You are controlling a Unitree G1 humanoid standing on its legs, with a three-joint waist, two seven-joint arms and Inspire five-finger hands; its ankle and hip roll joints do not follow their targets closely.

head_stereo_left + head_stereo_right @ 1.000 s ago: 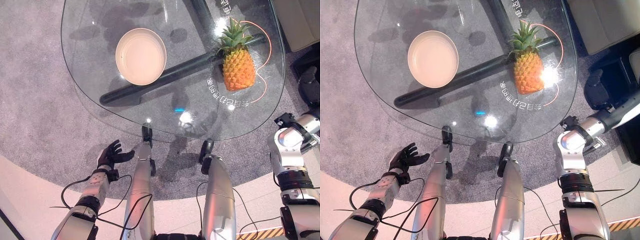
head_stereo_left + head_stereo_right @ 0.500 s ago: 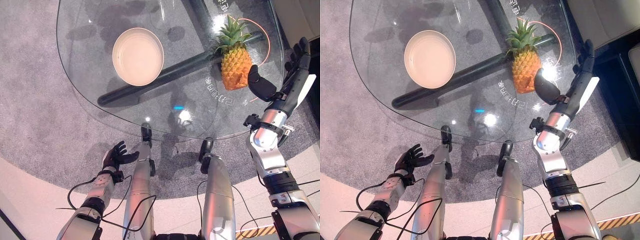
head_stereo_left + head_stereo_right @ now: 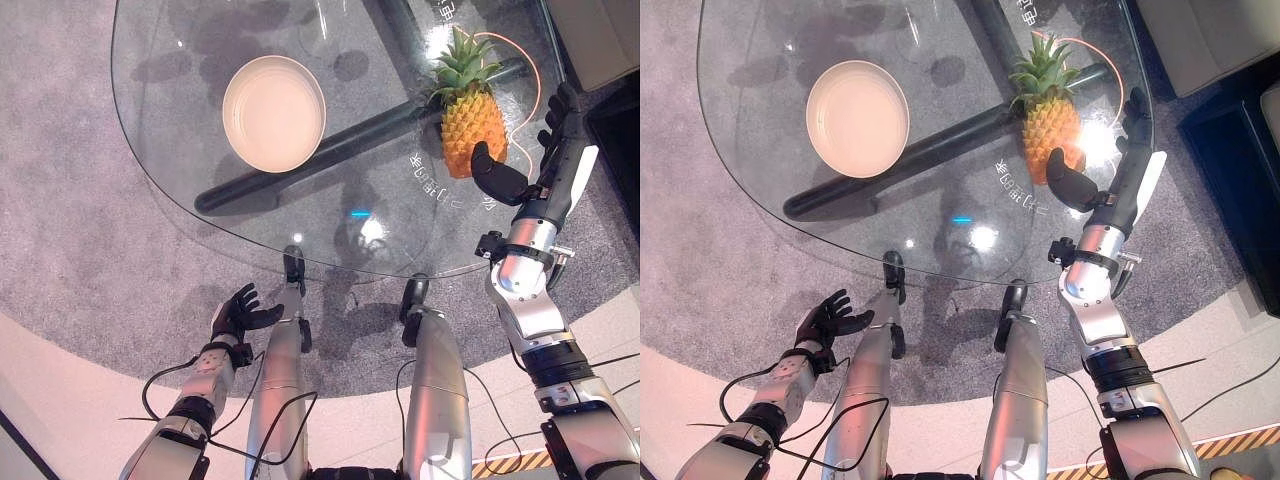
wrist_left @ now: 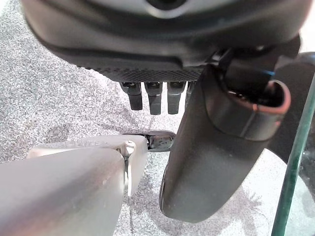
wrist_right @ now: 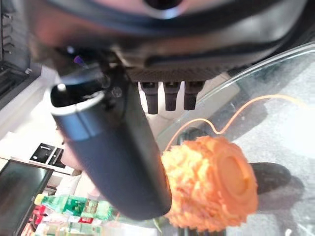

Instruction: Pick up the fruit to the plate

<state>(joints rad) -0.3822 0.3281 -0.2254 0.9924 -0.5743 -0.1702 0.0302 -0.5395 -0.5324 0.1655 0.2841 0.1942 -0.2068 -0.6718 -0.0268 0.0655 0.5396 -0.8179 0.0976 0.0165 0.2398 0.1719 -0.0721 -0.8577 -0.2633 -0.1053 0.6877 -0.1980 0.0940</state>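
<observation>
We see a glass bench (image 3: 200, 180) bearing a pineapple (image 3: 470, 125) lying at its far right and a cream plate (image 3: 273, 112) well apart at far left. Our right hand (image 3: 545, 165) sits released just beside the pineapple, thumb near its base. Our left hand (image 3: 237, 312) hangs relaxed, low above the carpet (image 3: 70, 200).

head stereo pair overhead, shared table (image 3: 200, 170), wrist views close-up

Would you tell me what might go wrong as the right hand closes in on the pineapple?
The pineapple lies on its side on smooth glass table; the open right hand could nudge it into rolling before gripping. It also sits near the table's right edge, so a push might send it off. The plate lies far across, a long carry.
</observation>
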